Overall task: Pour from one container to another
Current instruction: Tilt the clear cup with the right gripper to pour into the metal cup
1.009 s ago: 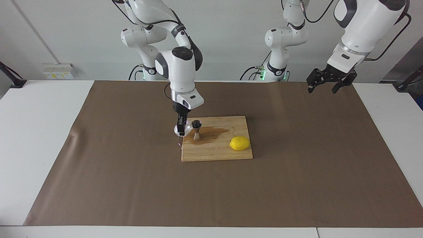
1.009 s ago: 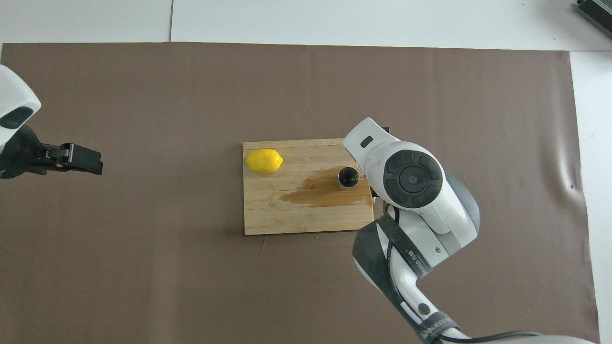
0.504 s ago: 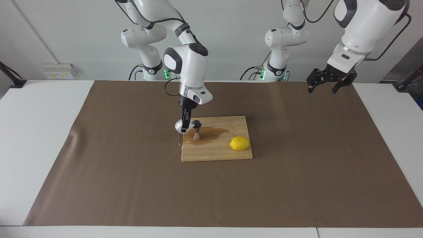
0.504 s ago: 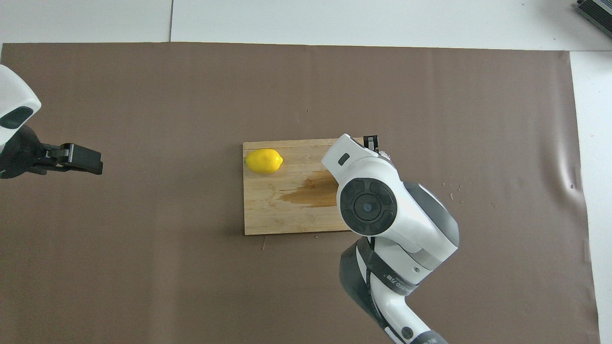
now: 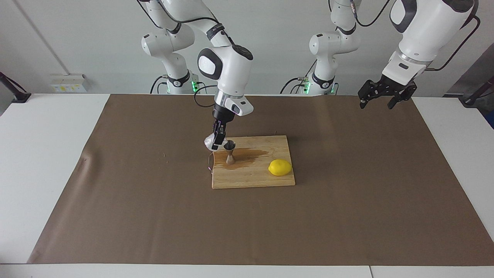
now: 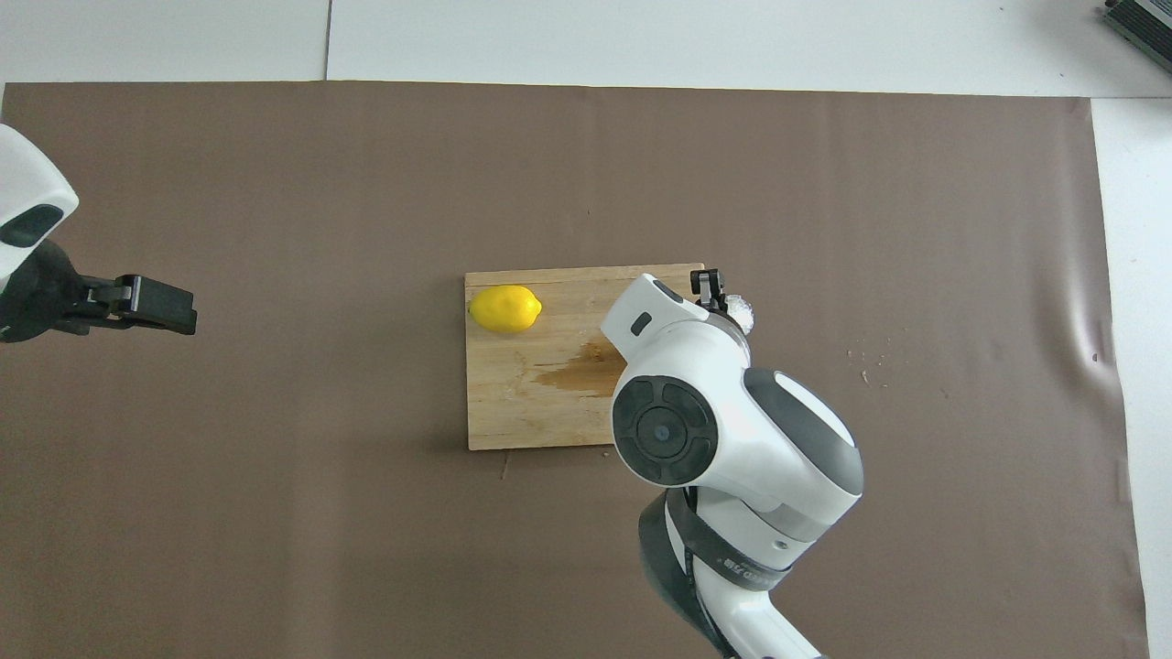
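My right gripper (image 5: 217, 143) is shut on the small clear glass cup (image 5: 210, 141). It holds the cup tilted, just above the board's edge, right beside the rim of the steel jigger (image 5: 230, 153). The jigger stands upright on the wooden cutting board (image 5: 252, 175), at the board's end toward the right arm. In the overhead view the right arm hides the jigger; only the cup (image 6: 740, 314) and a fingertip (image 6: 707, 283) show above the wrist. My left gripper (image 5: 379, 101) is open and empty, and waits raised over the mat's left-arm end; it also shows in the overhead view (image 6: 160, 305).
A brown wet stain (image 5: 249, 154) spreads on the board next to the jigger. A yellow lemon (image 5: 280, 167) lies on the board's end toward the left arm, also in the overhead view (image 6: 504, 308). A brown paper mat (image 5: 347, 193) covers the table.
My right gripper has lifted the cup a little higher and tilted it further beside the jigger's rim, with the wrist swinging over the board. The left arm has not moved.
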`<state>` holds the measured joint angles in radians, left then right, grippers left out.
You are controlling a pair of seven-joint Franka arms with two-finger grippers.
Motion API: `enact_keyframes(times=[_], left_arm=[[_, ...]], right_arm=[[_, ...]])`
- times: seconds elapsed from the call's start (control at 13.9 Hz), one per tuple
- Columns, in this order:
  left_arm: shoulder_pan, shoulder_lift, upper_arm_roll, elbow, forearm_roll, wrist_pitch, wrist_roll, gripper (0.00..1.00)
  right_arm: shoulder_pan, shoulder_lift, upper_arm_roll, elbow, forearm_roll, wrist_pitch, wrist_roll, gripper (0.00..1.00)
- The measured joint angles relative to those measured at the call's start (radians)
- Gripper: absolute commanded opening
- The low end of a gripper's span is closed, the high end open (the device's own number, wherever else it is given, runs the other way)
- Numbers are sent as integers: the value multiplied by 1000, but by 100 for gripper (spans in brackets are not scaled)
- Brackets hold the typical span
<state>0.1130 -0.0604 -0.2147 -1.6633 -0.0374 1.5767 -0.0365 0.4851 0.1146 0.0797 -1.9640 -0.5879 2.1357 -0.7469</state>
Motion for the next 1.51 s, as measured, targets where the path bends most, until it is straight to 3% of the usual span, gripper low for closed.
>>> enact_keyframes(times=[1.51], left_arm=[[0,0,0,0,0,0,0,100]], right_arm=[[53,-12,1,0,-232,-22,240,0]])
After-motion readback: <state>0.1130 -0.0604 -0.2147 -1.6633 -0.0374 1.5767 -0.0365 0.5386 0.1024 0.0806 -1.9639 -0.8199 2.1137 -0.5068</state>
